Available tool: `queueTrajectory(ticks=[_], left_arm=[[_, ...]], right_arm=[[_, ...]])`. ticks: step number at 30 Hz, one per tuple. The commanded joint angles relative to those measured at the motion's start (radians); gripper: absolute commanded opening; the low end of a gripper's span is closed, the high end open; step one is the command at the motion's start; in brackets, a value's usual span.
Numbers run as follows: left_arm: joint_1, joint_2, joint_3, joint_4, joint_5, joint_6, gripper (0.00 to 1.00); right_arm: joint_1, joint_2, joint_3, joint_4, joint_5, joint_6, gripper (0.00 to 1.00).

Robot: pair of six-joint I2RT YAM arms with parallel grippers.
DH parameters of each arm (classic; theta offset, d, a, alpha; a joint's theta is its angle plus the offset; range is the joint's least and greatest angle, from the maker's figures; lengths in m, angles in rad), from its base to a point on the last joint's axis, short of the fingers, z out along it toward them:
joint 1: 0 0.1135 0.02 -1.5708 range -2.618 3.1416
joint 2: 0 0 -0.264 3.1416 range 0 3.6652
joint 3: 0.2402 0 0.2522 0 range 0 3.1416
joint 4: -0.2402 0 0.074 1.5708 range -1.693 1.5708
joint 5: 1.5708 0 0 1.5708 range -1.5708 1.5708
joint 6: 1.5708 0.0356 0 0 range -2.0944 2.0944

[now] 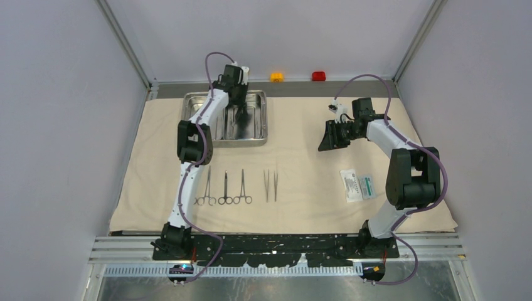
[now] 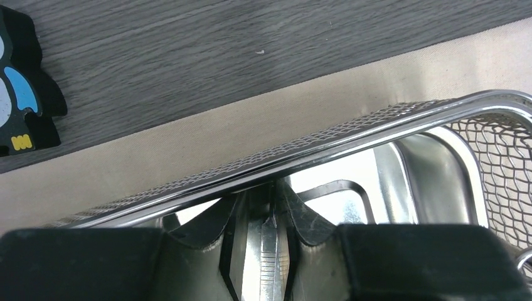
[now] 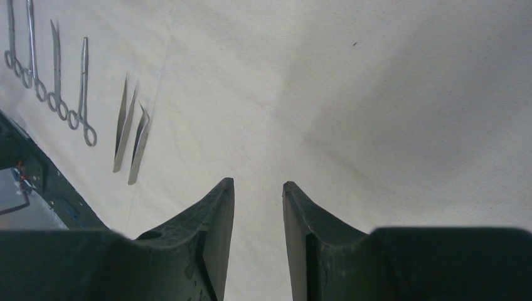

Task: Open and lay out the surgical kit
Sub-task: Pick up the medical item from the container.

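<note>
Left gripper dips into the steel tray at the far left of the beige cloth. Its jaws are closing around a slim steel tool, likely bound for the row of forceps. Right gripper hangs part-open, empty.

Top view down from near edge, left wrist close at tray, right wrist over shared cloth

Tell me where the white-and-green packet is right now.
In the top view the packet lies on the beige cloth, in its right half, close beside the right arm and well right of the tweezers.
</note>
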Motion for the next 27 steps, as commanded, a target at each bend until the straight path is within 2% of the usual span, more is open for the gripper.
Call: queueTrajectory(ticks=[1,12,27], left_arm=[[-0.011,-0.008,-0.026,-0.092,0.008,0.029,0.23],[-0.014,0.026,0.019,-0.152,0.014,0.022,0.19],[-0.012,0.068,0.105,-0.150,0.014,0.013,0.00]], right_arm=[[-0.005,-0.015,0.035,0.018,-0.022,0.000,0.40],[-0.005,-0.022,0.033,0.019,-0.024,0.000,0.40],[-0.004,-0.029,0.032,0.020,-0.026,0.005,0.40]])
